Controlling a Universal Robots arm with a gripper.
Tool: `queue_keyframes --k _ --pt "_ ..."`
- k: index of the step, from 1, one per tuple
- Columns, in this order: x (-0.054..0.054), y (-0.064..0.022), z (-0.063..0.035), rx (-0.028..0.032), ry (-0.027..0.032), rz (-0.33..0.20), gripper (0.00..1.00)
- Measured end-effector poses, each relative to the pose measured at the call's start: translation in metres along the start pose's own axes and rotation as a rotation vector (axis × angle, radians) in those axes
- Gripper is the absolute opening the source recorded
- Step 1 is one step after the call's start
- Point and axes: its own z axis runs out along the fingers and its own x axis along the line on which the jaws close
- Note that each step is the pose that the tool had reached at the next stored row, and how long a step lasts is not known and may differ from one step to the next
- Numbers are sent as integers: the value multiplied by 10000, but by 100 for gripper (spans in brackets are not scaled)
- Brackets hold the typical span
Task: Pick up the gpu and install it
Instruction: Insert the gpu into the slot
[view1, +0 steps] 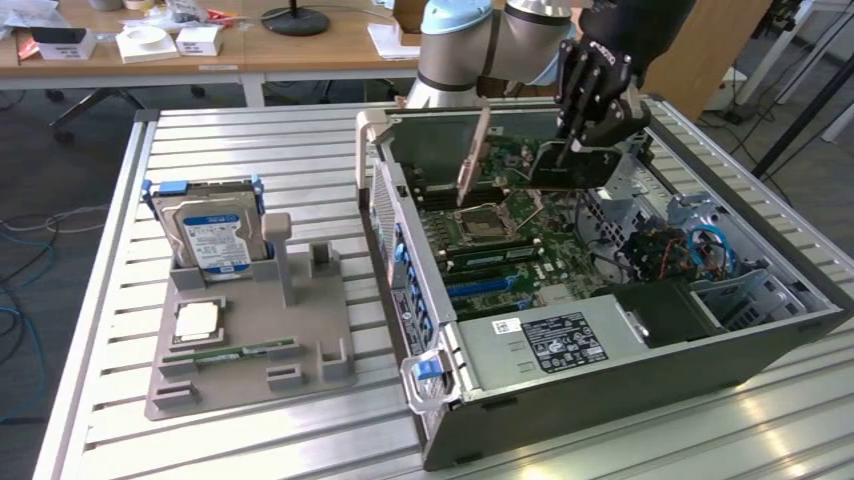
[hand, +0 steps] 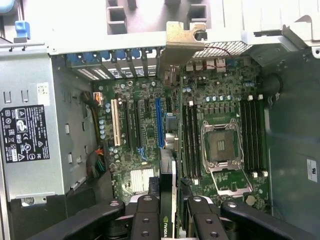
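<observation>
Tool (hand: 167, 212) clamped on gpu (hand: 182, 45), pointing downward

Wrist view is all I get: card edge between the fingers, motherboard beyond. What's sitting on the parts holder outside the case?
Observer: A hard drive stands upright at the far end of the grey holder, to the exterior view's left of the case.
Operator: Anything else on it?
Observer: A green RAM stick lies flat near the holder's front edge, with a square silver chip just behind it.
Operator: Where's the arm coming from?
Observer: The arm reaches in from the far side of the case, and the hand holds the gpu on edge above it.
</observation>
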Motion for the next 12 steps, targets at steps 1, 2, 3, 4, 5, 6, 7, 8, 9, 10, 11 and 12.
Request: queue_keyframes --k 1,2,3,4,5,6,7,8,9,10,11,12 --pt "0 0 1 13 -2 -11 26" --pt "0 0 1 13 -3 -12 26" --pt "0 0 1 14 -3 -12 26" --pt "0 2 4 24 -4 -11 26" --pt "1 3 11 67 -9 -22 26" --pt "1 3 17 119 -12 -49 26" --pt "1 2 23 151 -15 -85 26" --pt "1 1 26 155 -14 -125 26" --pt "1 1 26 154 -11 -154 26" --pt "2 1 27 154 -12 -164 26" --pt "2 1 33 154 -14 -177 26" --pt "2 2 40 156 -15 -200 26"
